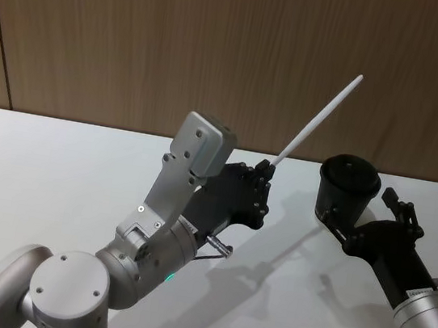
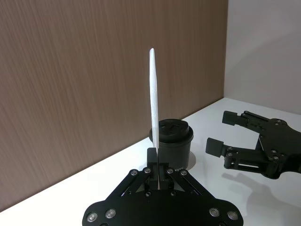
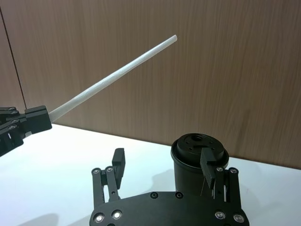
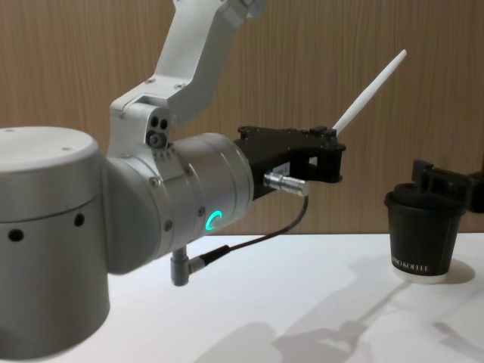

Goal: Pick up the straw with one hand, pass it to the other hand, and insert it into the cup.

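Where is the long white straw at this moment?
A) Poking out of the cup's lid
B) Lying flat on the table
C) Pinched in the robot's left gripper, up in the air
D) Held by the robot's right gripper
C: the left gripper is shut on the lower end of the straw, which slants up off the table, while the right gripper is open beside the cup.

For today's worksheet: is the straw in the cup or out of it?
Out. The straw is held in the air, gripped at its lower end by the left pincer, apart from the lidded cup.
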{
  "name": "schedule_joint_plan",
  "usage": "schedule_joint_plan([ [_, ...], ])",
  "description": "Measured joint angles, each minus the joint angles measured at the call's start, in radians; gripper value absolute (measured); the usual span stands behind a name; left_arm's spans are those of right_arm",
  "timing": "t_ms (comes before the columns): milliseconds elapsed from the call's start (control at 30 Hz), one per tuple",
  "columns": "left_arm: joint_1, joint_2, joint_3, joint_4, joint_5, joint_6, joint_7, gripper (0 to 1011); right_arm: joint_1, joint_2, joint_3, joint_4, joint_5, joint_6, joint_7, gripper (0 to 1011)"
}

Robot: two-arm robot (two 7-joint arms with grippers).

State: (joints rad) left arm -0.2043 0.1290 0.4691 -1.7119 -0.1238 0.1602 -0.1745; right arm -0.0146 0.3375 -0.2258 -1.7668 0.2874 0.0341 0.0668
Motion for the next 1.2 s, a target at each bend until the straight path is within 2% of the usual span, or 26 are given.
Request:
schedule_joint_plan([
  [1200, -0.001, -0.001, 0.000, -0.008, 0.001, 0.002, -0.005, 21, 0.000, 0.000, 0.000, 0.000, 0.000, 0.000, 0.000, 1001],
])
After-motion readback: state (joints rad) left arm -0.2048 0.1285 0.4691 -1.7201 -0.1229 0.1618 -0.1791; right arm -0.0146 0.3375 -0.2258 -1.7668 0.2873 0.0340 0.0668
